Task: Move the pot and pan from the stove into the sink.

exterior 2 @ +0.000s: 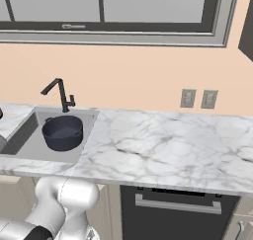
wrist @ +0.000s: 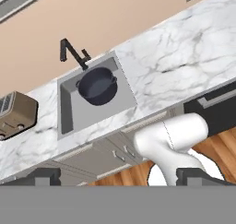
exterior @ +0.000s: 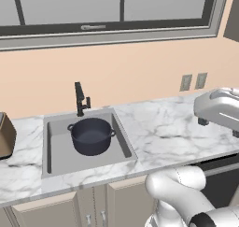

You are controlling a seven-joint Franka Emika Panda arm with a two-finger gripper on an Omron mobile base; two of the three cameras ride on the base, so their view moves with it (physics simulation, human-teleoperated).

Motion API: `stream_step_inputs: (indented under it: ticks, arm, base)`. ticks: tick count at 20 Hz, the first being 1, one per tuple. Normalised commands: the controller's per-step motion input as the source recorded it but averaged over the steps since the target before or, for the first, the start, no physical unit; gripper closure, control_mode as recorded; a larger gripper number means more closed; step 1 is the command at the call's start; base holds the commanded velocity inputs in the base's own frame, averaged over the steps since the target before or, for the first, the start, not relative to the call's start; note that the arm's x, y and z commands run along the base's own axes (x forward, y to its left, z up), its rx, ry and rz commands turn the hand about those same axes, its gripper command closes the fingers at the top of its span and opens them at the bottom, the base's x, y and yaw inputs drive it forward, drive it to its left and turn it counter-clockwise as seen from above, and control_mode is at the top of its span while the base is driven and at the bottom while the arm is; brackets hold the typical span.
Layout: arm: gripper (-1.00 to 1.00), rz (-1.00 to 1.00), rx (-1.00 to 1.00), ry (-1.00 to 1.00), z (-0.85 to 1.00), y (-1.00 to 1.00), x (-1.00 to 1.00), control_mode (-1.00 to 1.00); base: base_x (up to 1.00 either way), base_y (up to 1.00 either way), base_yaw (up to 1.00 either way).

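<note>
No lettering that I can read shows on anything around me. The pot (exterior: 91, 136) sits inside the sink (exterior: 58, 153), near the black faucet (exterior: 80, 99), in a white marble worktop (exterior: 172, 130) below a peach wall with a window (exterior: 107, 9) and two outlets (exterior 2: 197, 99). My jaws stand wide open and empty high above wood floor (wrist: 138, 174); a toaster (wrist: 16, 114) sits to the left of the sink.

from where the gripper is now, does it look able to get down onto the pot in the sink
Probably yes. The pot sits upright and lidless in the sink, with nothing over it. The gripper is open and empty, high above and pulled back from the counter. The faucet stands behind the pot, so descend clear of it.
</note>
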Motion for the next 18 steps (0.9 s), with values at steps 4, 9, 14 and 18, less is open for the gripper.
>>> stream_step_inputs:
  ticks: [4, 9, 14, 18]
  arm:
    - [-1.0, 0.0, -0.02, 0.02, -0.06, 0.0, -0.05, 1.0]
    - [-1.0, 0.0, 0.0, 0.0, 0.0, 0.0, 0.0, 1.0]
    - [-1.0, 0.0, 0.0, 0.0, 0.0, 0.0, 0.0, 1.0]
    - [-1.0, 0.0, 0.0, 0.0, 0.0, 0.0, 0.0, 1.0]
  base:
    - [-0.06, 0.0, 0.0]
    - [-0.42, -0.03, 0.09]
    - [-0.36, -0.09, 0.38]
    - [-0.17, -0.02, 0.47]
